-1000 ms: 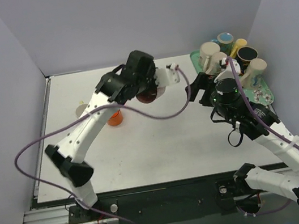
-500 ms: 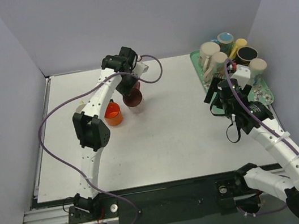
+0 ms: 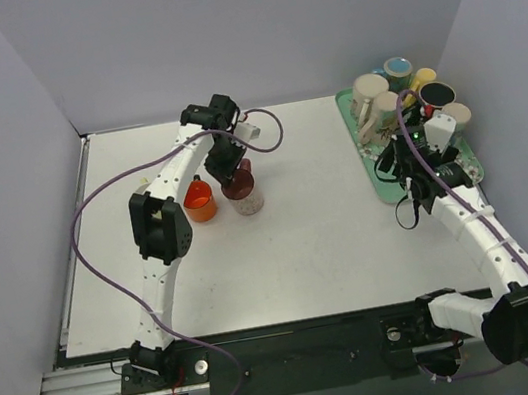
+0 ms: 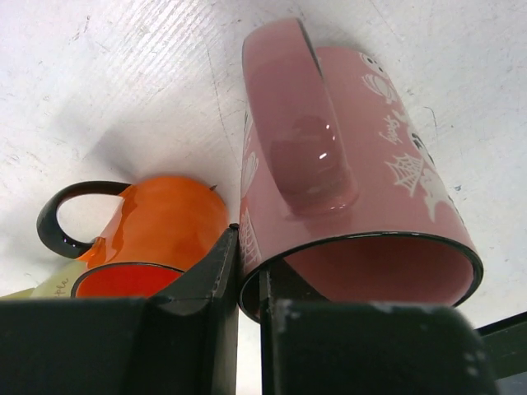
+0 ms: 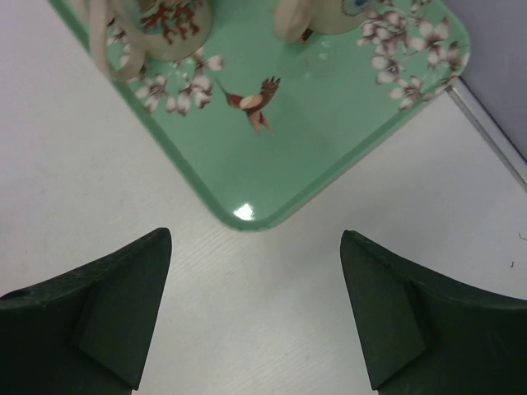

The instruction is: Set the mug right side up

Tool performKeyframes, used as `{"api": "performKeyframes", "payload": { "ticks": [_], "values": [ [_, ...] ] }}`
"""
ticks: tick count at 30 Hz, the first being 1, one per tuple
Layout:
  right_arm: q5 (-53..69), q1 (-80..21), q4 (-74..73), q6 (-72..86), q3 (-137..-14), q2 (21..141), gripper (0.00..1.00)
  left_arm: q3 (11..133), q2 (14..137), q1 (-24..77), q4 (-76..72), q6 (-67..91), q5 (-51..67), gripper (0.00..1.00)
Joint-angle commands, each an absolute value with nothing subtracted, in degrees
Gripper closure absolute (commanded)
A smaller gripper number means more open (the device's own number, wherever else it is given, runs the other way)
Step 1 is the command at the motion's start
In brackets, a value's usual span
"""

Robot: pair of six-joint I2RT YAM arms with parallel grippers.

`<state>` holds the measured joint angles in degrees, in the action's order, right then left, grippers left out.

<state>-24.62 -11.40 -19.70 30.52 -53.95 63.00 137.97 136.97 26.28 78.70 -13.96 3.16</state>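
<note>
The pink mug (image 3: 246,198) with white spiderweb prints stands mouth up on the white table, next to an orange mug (image 3: 200,203). My left gripper (image 3: 232,174) is shut on the pink mug's rim from above. In the left wrist view one finger is inside the pink mug (image 4: 362,164) and the other is outside, with the left gripper (image 4: 247,247) pinching the rim beside the handle. My right gripper (image 3: 400,173) is open and empty, and in the right wrist view it (image 5: 255,271) hovers over the table just before the green tray's near corner.
The green flowered tray (image 3: 382,193) at the back right holds several mugs (image 3: 399,94); its corner shows in the right wrist view (image 5: 329,123). The orange mug (image 4: 165,222) nearly touches my left finger. A cream cup (image 3: 144,190) sits behind the left arm.
My left arm swung the pink mug over and lowered it mouth up beside the orange mug. My right arm drew back right toward the tray.
</note>
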Motion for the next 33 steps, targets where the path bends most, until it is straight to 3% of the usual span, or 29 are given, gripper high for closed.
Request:
{"api": "performKeyframes", "payload": {
  "ticks": [1, 4, 5, 7, 9, 14, 18, 26, 33],
  "values": [
    [-29.9, -4.9, -11.9, 33.0, -54.0, 67.3, 0.22, 137.5, 136.8, 26.1, 80.2, -13.5, 5.6, 0.99],
    [-27.9, -0.2, -3.4, 36.5, -51.6, 70.2, 0.24, 138.1, 136.6, 25.8, 80.0, -14.6, 4.9, 0.84],
    [-29.6, -0.2, -0.5, 37.1, -51.2, 70.9, 0.24, 139.1, 136.2, 25.7, 79.9, -14.7, 4.9, 0.69],
    [-33.8, 2.2, -0.5, 37.7, -53.7, 75.0, 0.24, 141.0, 135.2, 25.4, 79.6, -15.3, 4.1, 0.52],
    [-35.4, 3.2, -2.1, 37.5, -58.1, 80.5, 0.24, 142.8, 133.5, 25.3, 79.0, -15.9, 3.8, 0.46],
    [-35.9, 5.4, -4.0, 38.0, -64.4, 90.5, 0.26, 143.1, 129.2, 25.4, 77.7, -17.1, 5.1, 0.41],
    [-26.9, 7.2, -1.5, 36.1, -67.7, 95.4, 0.3, 141.1, 123.8, 24.8, 77.9, -17.6, 7.9, 0.35],
    [-30.4, 7.8, -6.1, 38.5, -74.6, 103.1, 0.29, 125.4, 110.8, 23.7, 69.2, -18.5, 11.2, 0.34],
    [-30.6, 9.0, -10.5, 40.7, -81.6, 109.9, 0.3, 119.5, 107.7, 23.5, 67.6, -19.1, 14.7, 0.33]
  ]
}}
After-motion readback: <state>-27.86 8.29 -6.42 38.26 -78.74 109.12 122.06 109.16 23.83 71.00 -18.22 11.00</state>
